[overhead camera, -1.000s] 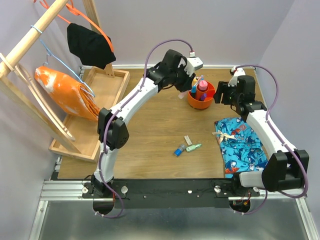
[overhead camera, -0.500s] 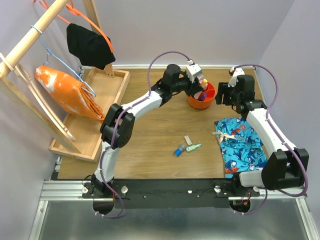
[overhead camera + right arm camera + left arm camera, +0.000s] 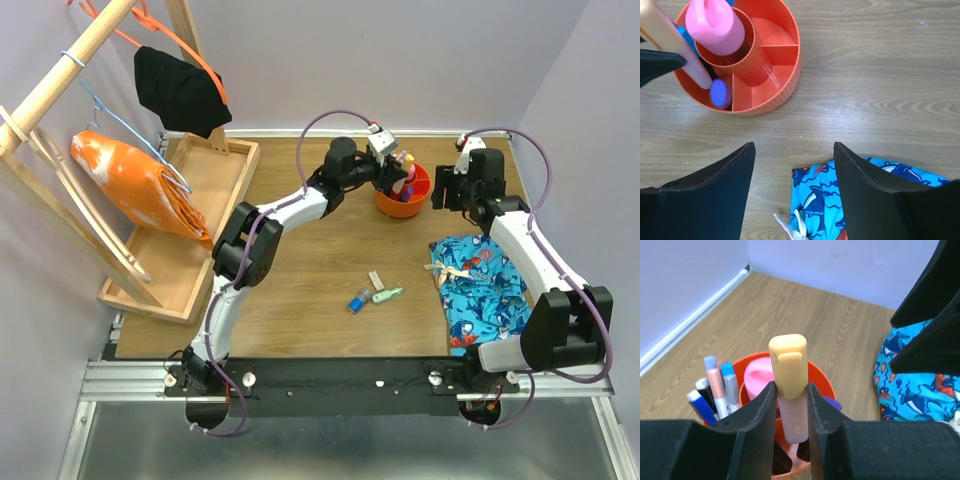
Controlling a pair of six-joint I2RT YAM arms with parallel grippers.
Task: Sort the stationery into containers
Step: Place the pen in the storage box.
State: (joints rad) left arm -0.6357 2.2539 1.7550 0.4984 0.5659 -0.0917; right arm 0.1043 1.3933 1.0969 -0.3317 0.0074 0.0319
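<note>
Left wrist view: the left fingers (image 3: pixel 757 430) are clamped on a marker (image 3: pixel 788 365) with a pale orange cap and a pinkish barrel. One finger presses each side of the barrel just under the cap. The marker's cap end points up and its lower end dips inside the orange-red pot (image 3: pixel 817 381) directly beneath. In the pot's outer ring, to the left, stand thin pens (image 3: pixel 720 390) with blue and black caps. A pink-topped item (image 3: pixel 757 380) fills the middle of the pot, behind the marker.

Right wrist view shows what the first cannot. Seen from above, the pot is split into a centre cup and outer compartments. The held marker reaches into an outer compartment, its tip next to a purple cap (image 3: pixel 720 93). The right fingers (image 3: pixel 700 200) stand wide apart, gripping nothing. They hover over the counter (image 3: pixel 890 100) just beside the pot, with a blue shark-print cloth (image 3: pixel 822 197) under them.

Top external view alone shows the remaining stationery. A blue marker (image 3: pixel 358 300), a green marker (image 3: pixel 388 294) and a small pale eraser (image 3: pixel 376 281) lie loose and close together on the counter. They are well apart from the pot and near the cloth's left edge. A light-wood tray (image 3: pixel 215 190) sits at the counter's far left.
</note>
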